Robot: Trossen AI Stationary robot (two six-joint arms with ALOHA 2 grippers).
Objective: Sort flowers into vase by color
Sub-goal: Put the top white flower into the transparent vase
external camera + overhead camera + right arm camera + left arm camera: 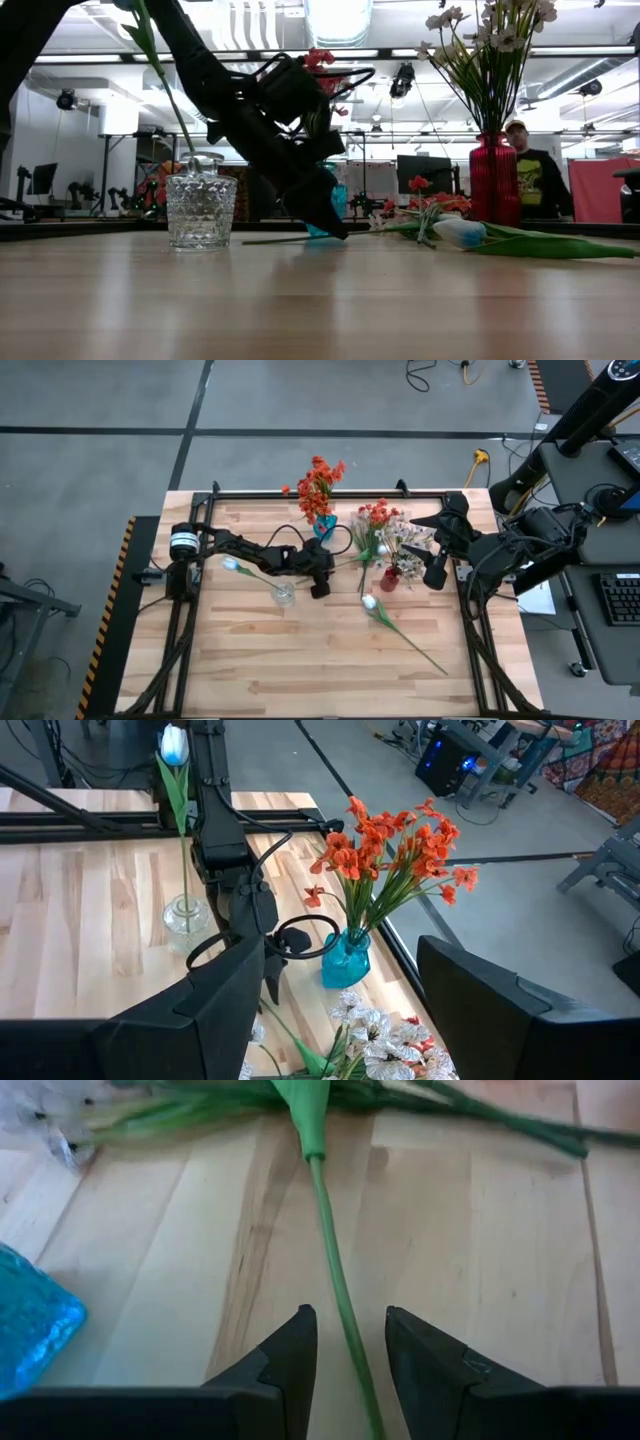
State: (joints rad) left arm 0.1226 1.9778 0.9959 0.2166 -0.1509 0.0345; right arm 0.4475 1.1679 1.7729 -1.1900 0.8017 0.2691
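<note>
**Visitor:** What is the left gripper (345, 1370) doing?

**Technician:** It sits low at mid-table, fingers (285, 1360) parted narrowly around a loose green stem (328, 1250) lying flat on the table (300, 670). The jaws straddle the stem, and I cannot tell whether they touch it.

**Visitor:** Where are the flowers?

**Technician:** One white tulip (174, 745) stands in the clear glass vase (284, 595), just left of the gripper. Orange-red sprays fill the blue vase (324, 525) at the far edge. Pale blossoms stand in the red vase (390, 578) to the right. Another white tulip (370, 602) lies on the near side, stem trailing right.

**Visitor:** What could fail here?

**Technician:** The stem is thin and flat against the wood. Fingertips may scrape the table or close above it and miss. A lift could drag neighbouring stems along. The clear vase stands close; a swing of the arm may tip it.

**Visitor:** And the right gripper (335, 1005)?

**Technician:** Spread wide, waiting near the red vase.
</note>
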